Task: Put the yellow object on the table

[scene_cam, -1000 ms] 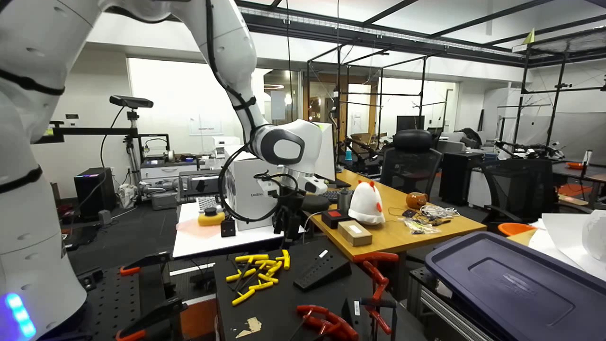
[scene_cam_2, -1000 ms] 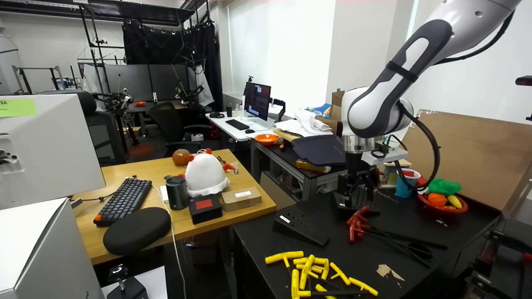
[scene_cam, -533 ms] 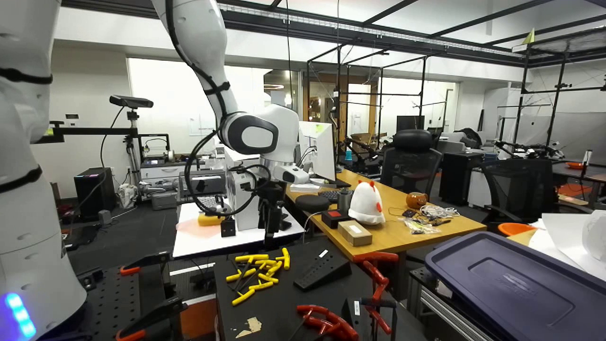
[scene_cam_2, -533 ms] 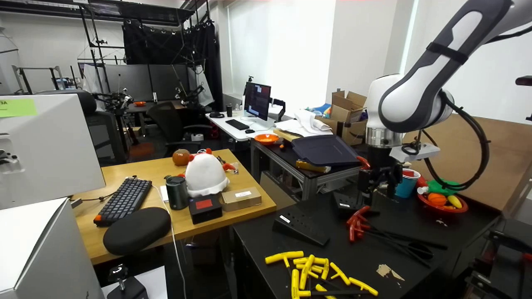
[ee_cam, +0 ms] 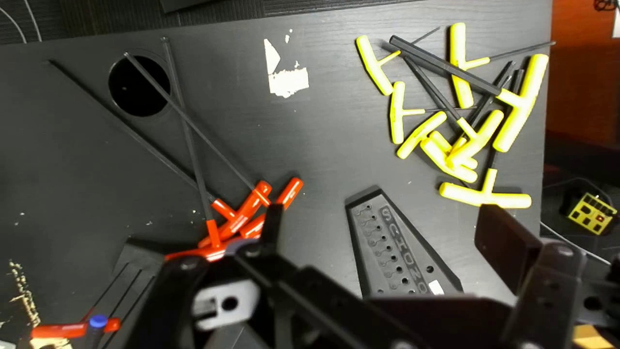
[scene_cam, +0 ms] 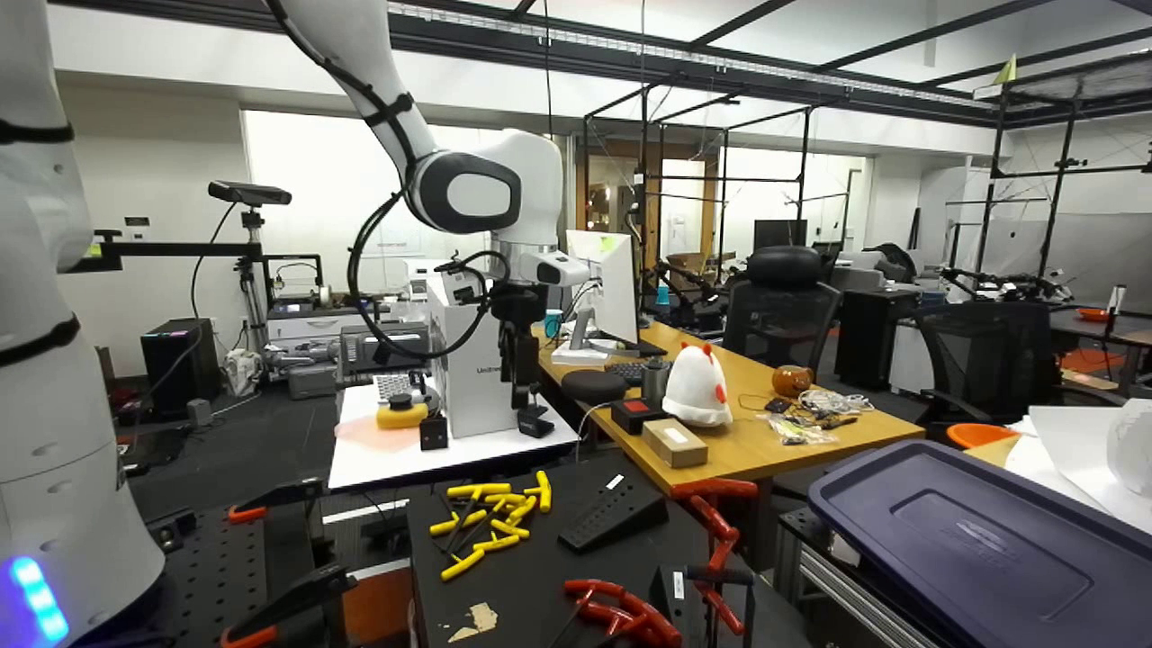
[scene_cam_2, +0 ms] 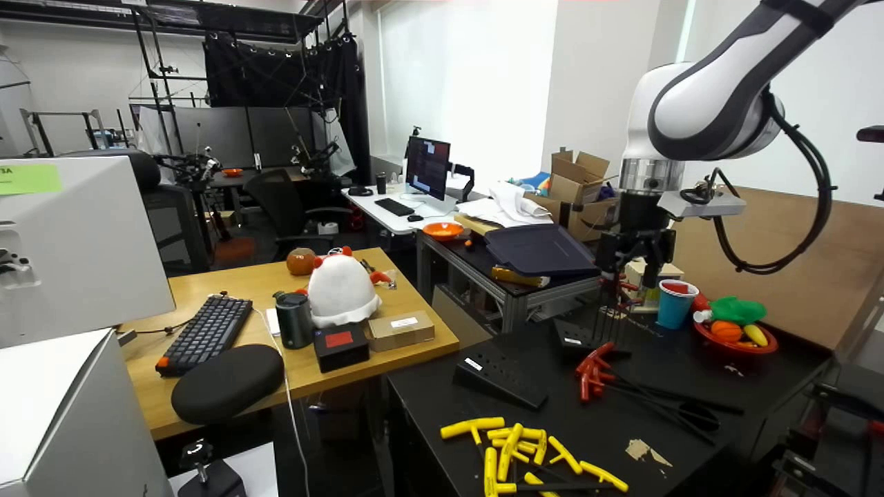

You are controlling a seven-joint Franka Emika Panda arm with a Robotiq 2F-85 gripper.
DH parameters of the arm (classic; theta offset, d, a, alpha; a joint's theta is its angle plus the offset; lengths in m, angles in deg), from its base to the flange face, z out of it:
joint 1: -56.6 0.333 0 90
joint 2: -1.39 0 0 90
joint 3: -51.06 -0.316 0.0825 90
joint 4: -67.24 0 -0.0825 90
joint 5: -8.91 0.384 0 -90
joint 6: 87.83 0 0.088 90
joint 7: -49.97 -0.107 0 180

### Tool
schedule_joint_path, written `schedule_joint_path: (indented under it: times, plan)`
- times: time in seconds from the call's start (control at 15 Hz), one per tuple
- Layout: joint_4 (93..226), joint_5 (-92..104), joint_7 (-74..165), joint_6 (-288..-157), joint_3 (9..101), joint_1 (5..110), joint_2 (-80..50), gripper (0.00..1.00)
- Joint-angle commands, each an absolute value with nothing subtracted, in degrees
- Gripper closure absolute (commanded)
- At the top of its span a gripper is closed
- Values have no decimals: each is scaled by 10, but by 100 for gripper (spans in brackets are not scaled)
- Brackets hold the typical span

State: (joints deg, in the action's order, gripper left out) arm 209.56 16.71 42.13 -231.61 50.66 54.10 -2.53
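Note:
Several T-handle hex keys with yellow handles [scene_cam: 478,490] lie in a loose pile on the black table [scene_cam_2: 539,345]; they also show in an exterior view [scene_cam_2: 472,427] and at the upper right of the wrist view [ee_cam: 516,123]. A yellow banana-like thing [scene_cam_2: 755,336] sits in a red bowl. I cannot tell which one is the task's yellow object. My gripper [ee_cam: 390,230] is open, with its fingers well apart and nothing between them. It hangs high above the black table, pointing down, in both exterior views [scene_cam: 520,387] [scene_cam_2: 632,273].
A black sloped key holder [ee_cam: 395,247] lies below my fingers. Red-handled hex keys [scene_cam_2: 594,373] lie beside another holder with keys standing in it. A blue cup [scene_cam_2: 675,305] and the red bowl [scene_cam_2: 732,351] stand near the cardboard. A wooden table [scene_cam: 756,459] adjoins, bearing a white plush.
My arm has risen and drawn back, moving left and up in an exterior view, and right and up in an exterior view. The objects on the tables have not moved.

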Motion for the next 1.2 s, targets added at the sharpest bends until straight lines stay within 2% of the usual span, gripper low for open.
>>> schedule_joint_path:
  times: [0.0, 0.73, 1.13]
  plan:
    - [2100, 184, 422, -2275, 516, 543, 21, 0]
    - [2066, 206, 407, -2152, 521, 545, 102, 0]
    - [2057, 193, 380, -2132, 517, 543, 133, 0]
